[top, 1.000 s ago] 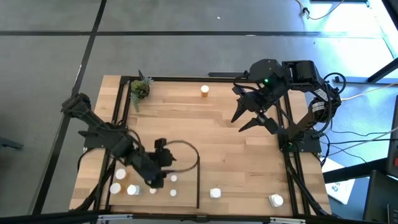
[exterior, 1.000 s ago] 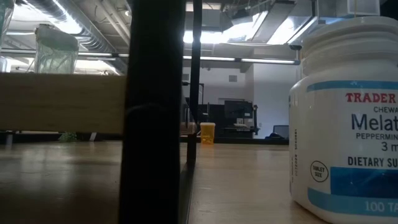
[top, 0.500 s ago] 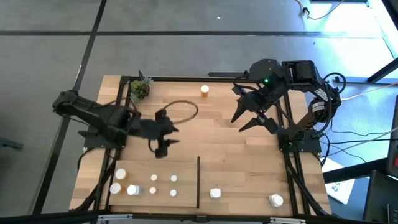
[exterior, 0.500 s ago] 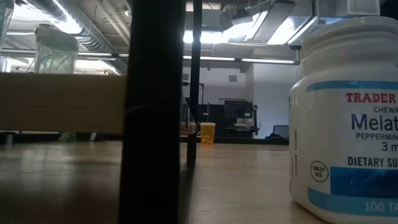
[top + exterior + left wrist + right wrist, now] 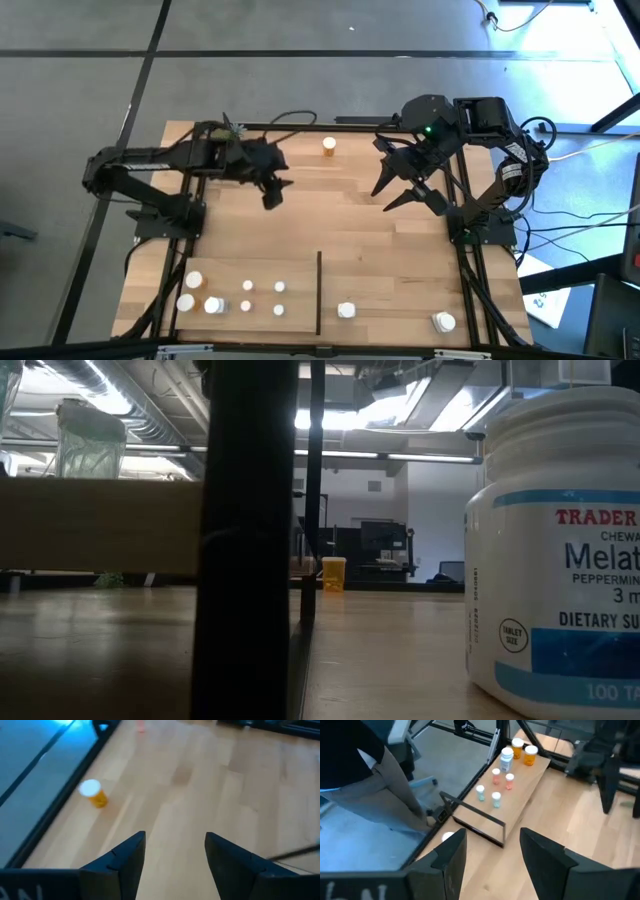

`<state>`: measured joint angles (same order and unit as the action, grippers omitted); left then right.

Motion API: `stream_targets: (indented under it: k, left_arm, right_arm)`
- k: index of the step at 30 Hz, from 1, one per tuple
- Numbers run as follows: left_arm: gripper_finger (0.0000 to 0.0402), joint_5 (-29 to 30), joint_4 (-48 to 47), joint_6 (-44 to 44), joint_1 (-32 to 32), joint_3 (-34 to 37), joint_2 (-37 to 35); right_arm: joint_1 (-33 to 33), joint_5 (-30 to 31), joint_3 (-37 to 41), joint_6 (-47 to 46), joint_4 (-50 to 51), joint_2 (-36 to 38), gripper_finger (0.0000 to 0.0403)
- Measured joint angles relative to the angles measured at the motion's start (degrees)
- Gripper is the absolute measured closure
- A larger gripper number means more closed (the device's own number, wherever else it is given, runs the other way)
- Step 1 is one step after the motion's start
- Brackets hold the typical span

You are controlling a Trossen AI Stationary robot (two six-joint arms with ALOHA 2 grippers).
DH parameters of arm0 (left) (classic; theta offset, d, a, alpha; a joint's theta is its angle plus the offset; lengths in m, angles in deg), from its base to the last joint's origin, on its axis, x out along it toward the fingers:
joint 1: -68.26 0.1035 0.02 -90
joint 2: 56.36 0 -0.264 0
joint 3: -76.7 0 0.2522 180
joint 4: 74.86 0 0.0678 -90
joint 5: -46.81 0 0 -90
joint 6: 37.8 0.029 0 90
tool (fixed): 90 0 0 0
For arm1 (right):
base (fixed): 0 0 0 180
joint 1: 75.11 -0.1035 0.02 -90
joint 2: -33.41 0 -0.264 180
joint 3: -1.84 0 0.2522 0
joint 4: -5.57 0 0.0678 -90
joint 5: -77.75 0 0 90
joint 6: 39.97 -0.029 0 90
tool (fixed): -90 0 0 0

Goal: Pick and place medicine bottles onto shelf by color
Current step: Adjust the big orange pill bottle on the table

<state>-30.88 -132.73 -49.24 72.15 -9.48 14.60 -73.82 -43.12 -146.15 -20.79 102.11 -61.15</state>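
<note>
My left gripper (image 5: 277, 192) hangs over the far half of the light-wood plank shelf with black metal rails (image 5: 300, 240), its fingers spread and holding nothing. The small orange bottle with a white cap (image 5: 329, 147) stands by the far rail, near my fingertips but apart from them, just off to their right. Seven more white-capped bottles (image 5: 232, 295) cluster in the near left corner beside the thin black divider strip (image 5: 319, 292). My right gripper (image 5: 398, 190) waits over the right side, fingers apart, empty.

Seven medicine bottles (image 5: 232, 296) left of the divider strip (image 5: 319, 292), two right.
</note>
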Motion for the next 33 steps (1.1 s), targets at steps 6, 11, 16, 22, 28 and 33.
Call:
stream_targets:
  k: [6,11,16,22,28,33]
  left_arm:
    - [0.0203,-0.08,0.00,-0.02,3.06,0.00,0.00]
    - [0.0203,-0.06,-0.29,-0.93,4.38,0.00,0.00]
    - [0.0203,-3.99,-7.64,-3.67,4.35,0.00,-0.65]
    - [0.0203,-13.16,-18.58,-11.45,3.93,-0.07,-2.62]
    - [0.0203,-18.65,-24.48,-22.38,-0.16,0.10,-5.47]
    - [0.0203,-19.58,-28.58,-34.11,-6.59,0.15,-7.86]
  right_arm:
    - [2.29,11.53,0.94,2.00,0.10,-0.11,0.0217]
    - [5.38,24.67,4.88,0.96,-2.56,-0.15,0.0217]
    - [9.85,27.99,10.90,-2.64,-4.22,-0.24,0.0217]
    - [12.62,26.24,15.41,-3.97,-5.72,-0.24,0.0217]
    - [12.76,25.57,16.54,-2.45,-6.31,-0.26,0.0217]
    - [12.80,20.17,16.54,1.13,-7.09,-0.24,0.0217]
